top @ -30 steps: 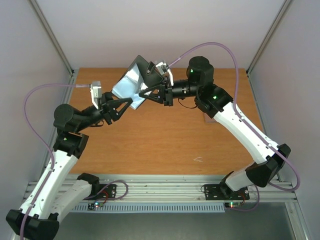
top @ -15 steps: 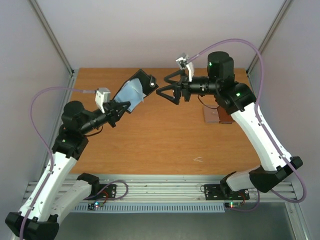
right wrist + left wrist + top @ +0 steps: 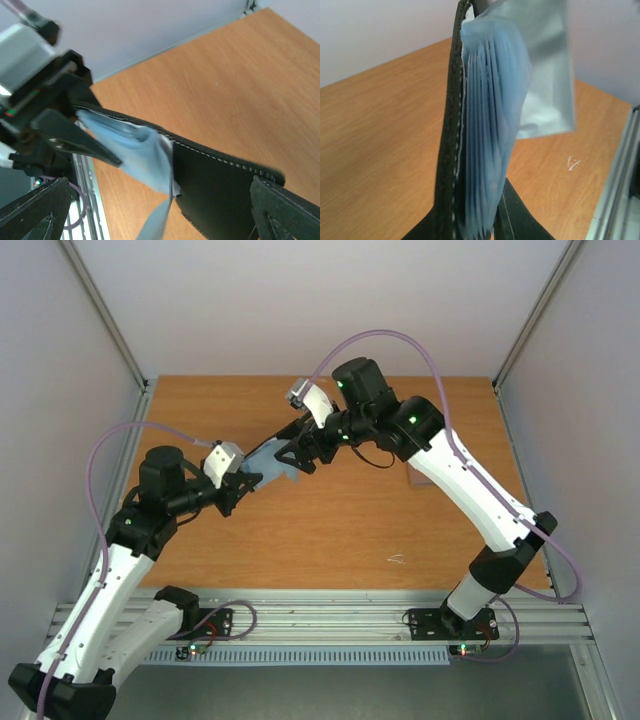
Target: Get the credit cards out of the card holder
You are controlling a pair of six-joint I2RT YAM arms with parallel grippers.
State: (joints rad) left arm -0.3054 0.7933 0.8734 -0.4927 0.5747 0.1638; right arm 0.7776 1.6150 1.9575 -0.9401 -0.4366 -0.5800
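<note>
The card holder point(image 3: 268, 462) hangs above the table, black outside with pale blue-grey pockets. My left gripper point(image 3: 238, 489) is shut on its lower end. In the left wrist view the card holder point(image 3: 485, 135) stands edge-on between the fingers of the left gripper point(image 3: 475, 222), black stitched cover on the left, fanned blue pockets on the right. My right gripper point(image 3: 298, 452) is open, its jaws wide on either side of the holder's far end. The right wrist view shows the card holder point(image 3: 220, 185) passing between the spread tips of the right gripper point(image 3: 160, 202). No credit cards show.
A brown two-tone piece point(image 3: 412, 479) lies on the wooden table point(image 3: 330, 530) at the right, mostly hidden under the right arm. Metal frame posts and pale walls close in the table's sides and back. An aluminium rail point(image 3: 330, 620) runs along the near edge.
My right gripper opened, let go of the holder, swung off to the right, then came back down around the holder. The left arm turned and lowered the holder.
</note>
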